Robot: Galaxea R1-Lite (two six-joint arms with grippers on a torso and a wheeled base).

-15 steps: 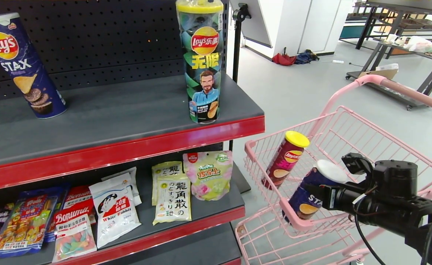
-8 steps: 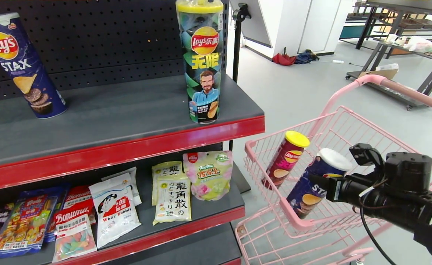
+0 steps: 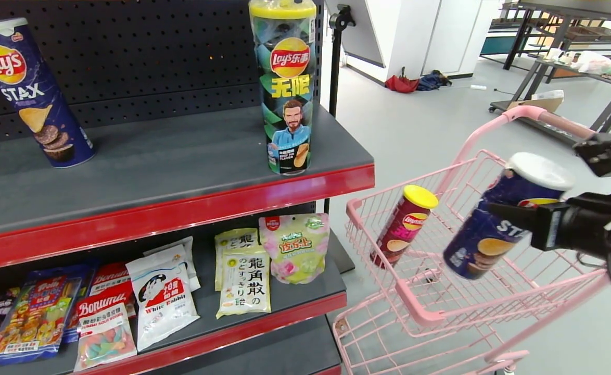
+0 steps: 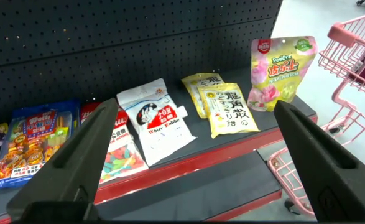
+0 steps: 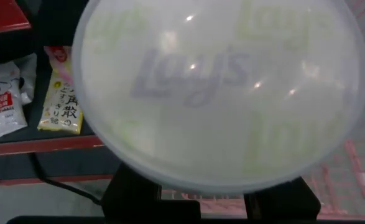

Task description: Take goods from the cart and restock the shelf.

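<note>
My right gripper (image 3: 519,221) is shut on a dark blue chip can (image 3: 498,224) with a white lid (image 5: 219,93), holding it tilted above the pink cart (image 3: 425,307). A maroon chip can with a yellow lid (image 3: 403,225) leans inside the cart's front corner. On the upper shelf (image 3: 170,156) stand a blue chip can (image 3: 29,94) at the left and a green chip can with a yellow lid (image 3: 287,86) at the right edge. My left gripper (image 4: 194,162) is open, facing the lower shelf (image 4: 188,168) of snack bags.
The lower shelf (image 3: 264,323) holds several snack bags, among them a white candy bag (image 3: 162,299) and a pale green pouch (image 3: 296,247). The upper shelf has free room between its two cans. Tables (image 3: 571,52) stand far off behind the cart.
My right gripper has lifted the dark blue can up and to the right, out of the cart's basket. The maroon can and the shelf goods have stayed put.
</note>
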